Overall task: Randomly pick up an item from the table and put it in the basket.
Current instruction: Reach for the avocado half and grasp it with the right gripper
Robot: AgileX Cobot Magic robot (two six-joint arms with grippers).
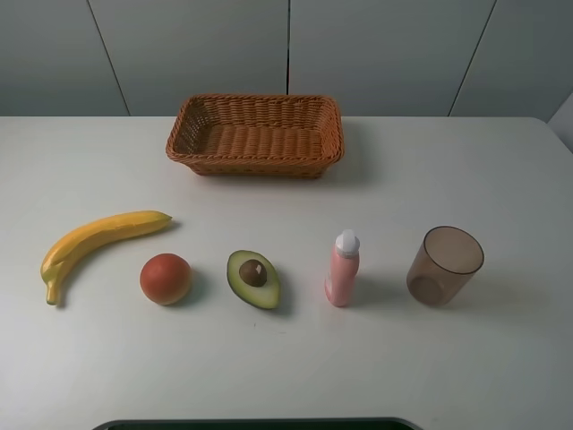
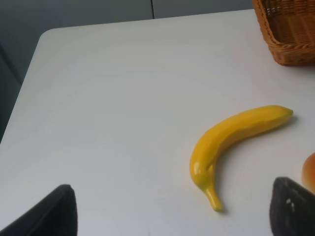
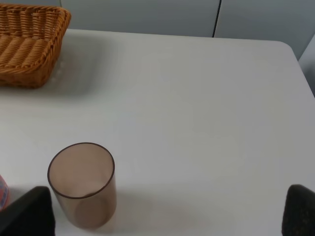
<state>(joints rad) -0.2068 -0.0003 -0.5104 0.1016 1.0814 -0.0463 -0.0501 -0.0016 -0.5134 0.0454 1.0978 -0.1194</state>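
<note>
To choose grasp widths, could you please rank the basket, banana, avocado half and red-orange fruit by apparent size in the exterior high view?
1. basket, by far
2. banana
3. avocado half and red-orange fruit: too alike to rank

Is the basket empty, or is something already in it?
Empty: the basket shows only bare weave inside; the avocado lies on the table.

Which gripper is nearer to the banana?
Left. The left gripper has the banana lying just ahead of it; the right gripper faces the brown cup, with no banana in its view.
</note>
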